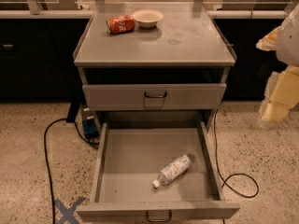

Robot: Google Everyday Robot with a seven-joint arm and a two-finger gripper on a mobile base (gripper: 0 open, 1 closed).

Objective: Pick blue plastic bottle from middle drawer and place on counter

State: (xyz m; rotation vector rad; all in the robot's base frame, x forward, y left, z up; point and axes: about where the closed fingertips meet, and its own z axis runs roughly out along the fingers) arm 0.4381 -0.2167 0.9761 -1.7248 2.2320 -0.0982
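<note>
The blue plastic bottle [173, 170] lies on its side on the floor of the open middle drawer [132, 157], right of centre, with its white cap pointing to the front left. The drawer is pulled far out, and its dark wire handle [159, 216] is at the front edge. The counter [187, 41] is the grey top of the cabinet above. My gripper [276, 104] hangs at the far right, pale and yellowish. It is off the cabinet's right side, above floor level and well away from the bottle.
A red soda can [121, 24] lies on its side at the back left of the counter, next to a white bowl [147, 17]. The upper grey drawer [154, 97] is closed. Black cables [233, 178] run over the speckled floor on both sides. Blue tape [69, 211] marks the floor at front left.
</note>
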